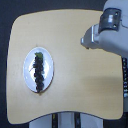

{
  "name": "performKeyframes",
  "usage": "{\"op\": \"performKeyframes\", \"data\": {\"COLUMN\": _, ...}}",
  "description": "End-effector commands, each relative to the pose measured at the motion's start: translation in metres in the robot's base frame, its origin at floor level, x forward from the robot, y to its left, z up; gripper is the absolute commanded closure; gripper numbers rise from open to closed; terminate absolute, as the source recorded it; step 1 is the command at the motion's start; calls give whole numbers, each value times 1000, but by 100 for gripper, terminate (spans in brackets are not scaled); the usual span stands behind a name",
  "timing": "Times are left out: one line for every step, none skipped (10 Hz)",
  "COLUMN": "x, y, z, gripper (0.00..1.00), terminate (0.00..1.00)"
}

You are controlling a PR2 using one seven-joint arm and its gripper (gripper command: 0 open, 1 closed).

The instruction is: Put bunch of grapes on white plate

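No writing is legible. The bunch of grapes (38, 68) lies on the white plate (27, 75) — long axis twelve-to-six, green end at twelve. The gripper (85, 41) — state unclear.

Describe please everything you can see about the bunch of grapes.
The bunch of grapes is a long, narrow cluster of small dark purple-black berries with a green leafy end pointing toward the top of the exterior view. It lies flat along the middle of the white plate, reaching onto the rim at its lower end and shorter than the plate. Only the plate touches it. The picture is too blurry to count the berries.
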Motion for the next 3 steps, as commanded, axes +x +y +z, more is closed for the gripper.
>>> {"op": "performKeyframes", "data": {"x": 29, "y": -69, "z": -4, "gripper": 0, "terminate": 0}}
{"op": "performKeyframes", "data": {"x": 31, "y": -76, "z": -4, "gripper": 0, "terminate": 0}}
{"op": "performKeyframes", "data": {"x": 34, "y": -82, "z": -4, "gripper": 0, "terminate": 100}}
